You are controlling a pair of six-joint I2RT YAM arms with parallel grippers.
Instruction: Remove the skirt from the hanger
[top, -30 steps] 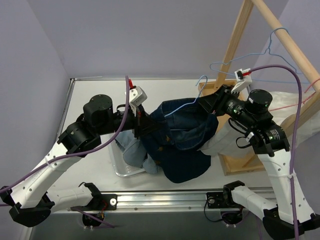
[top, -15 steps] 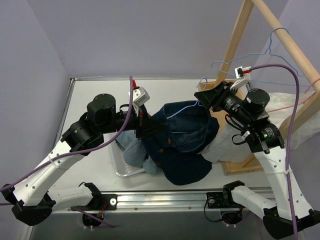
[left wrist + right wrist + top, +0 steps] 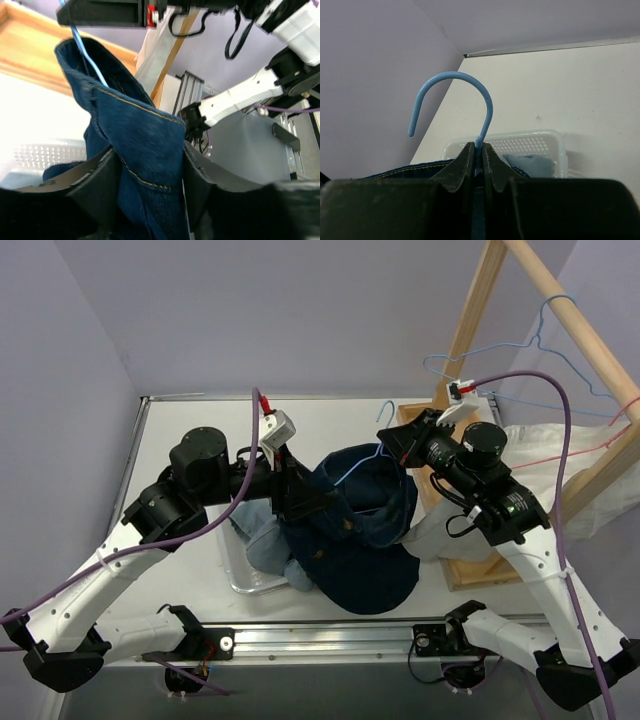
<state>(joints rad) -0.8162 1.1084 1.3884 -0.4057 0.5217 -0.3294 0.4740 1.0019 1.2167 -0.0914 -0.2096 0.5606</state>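
Observation:
The dark blue denim skirt (image 3: 360, 530) hangs between both arms over the table, still on the light blue wire hanger (image 3: 362, 458). My right gripper (image 3: 393, 443) is shut on the hanger's neck, just below the hook (image 3: 487, 100), with the skirt's waistband (image 3: 420, 167) under the jaws. My left gripper (image 3: 305, 502) is at the skirt's left side. Its jaws stand apart with a fold of the skirt (image 3: 135, 125) lying between the fingers (image 3: 102, 175). The hanger wire (image 3: 87, 57) runs up out of the fabric toward the right gripper.
A white perforated basket (image 3: 240, 570) holding pale blue cloth (image 3: 265, 545) sits under the skirt's left side. A wooden rack (image 3: 470, 320) stands at the right with more wire hangers (image 3: 540, 335) on it. White plastic sheeting (image 3: 560, 470) drapes beside it.
The right gripper closed on the hanger's neck and carried it left. The left gripper's jaws opened from their grip on the skirt. The skirt shifted slightly left.

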